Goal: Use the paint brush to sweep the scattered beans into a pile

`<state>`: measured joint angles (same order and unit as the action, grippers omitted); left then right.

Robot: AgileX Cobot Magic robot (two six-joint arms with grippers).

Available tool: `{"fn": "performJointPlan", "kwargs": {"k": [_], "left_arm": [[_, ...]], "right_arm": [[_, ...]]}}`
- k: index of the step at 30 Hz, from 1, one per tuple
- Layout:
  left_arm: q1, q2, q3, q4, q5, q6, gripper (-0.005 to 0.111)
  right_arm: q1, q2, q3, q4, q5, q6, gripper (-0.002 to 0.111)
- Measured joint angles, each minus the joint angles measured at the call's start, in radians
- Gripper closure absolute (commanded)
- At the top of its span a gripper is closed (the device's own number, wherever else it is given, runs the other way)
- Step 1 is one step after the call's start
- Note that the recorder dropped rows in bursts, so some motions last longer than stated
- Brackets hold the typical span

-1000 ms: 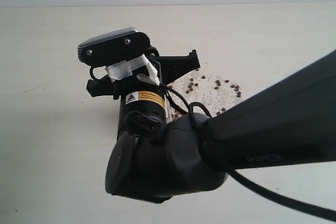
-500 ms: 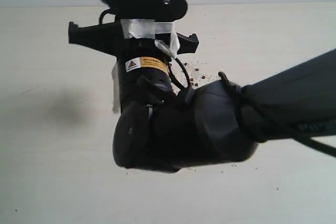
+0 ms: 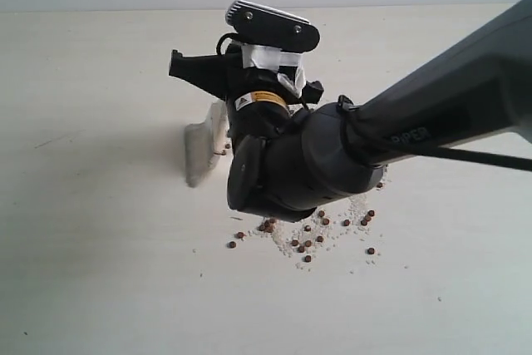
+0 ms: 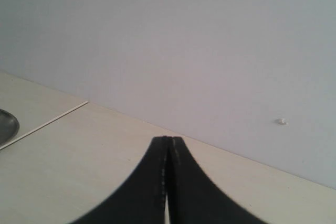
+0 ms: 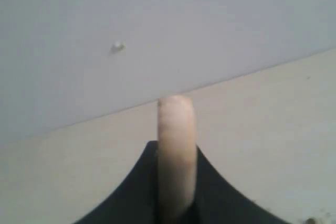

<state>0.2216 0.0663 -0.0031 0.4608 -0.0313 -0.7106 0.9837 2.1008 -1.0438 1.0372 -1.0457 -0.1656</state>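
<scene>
holding pale, soft bristles down at the matte table (image 3: 83,247), the paint brush (image 3: 199,154) leans just left of the beans (image 3: 309,234), placed, i judge, to push them together. they lie loose, tiny round reddish-brown beads among fine whitish grains (image 3: 353,205), not yet heaped. the right gripper (image 5: 177,153) clamps the smooth rounded handle; the left gripper (image 4: 168,148) is pressed shut, empty.

Bare lab-style test bench: plain pale tabletop (image 3: 83,288), blank white wall (image 4: 210,51), robot arm (image 3: 449,118).
</scene>
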Motion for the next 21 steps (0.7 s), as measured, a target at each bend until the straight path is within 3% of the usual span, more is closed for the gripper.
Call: {"fn": "performJointPlan", "kwargs": {"k": [3,8,12,16,21], "left_arm": [[0.0,0.0,0.0,0.0,0.0,0.0,0.107],[0.0,0.0,0.0,0.0,0.0,0.0,0.107],[0.0,0.0,0.0,0.0,0.0,0.0,0.107],[0.0,0.0,0.0,0.0,0.0,0.0,0.107],[0.0,0.0,0.0,0.0,0.0,0.0,0.107]], "right_arm": [[0.0,-0.026,0.0,0.135,-0.06,-0.253,0.108],[0.0,-0.056,0.0,0.213,-0.097,-0.449,0.108],[0.0,-0.076,0.0,0.178,-0.098,-0.392,0.108],[-0.002,-0.13,-0.002,0.046,-0.096,-0.211,0.108],[-0.024,-0.132,-0.072,-0.02,-0.064,-0.163,0.108]]}}
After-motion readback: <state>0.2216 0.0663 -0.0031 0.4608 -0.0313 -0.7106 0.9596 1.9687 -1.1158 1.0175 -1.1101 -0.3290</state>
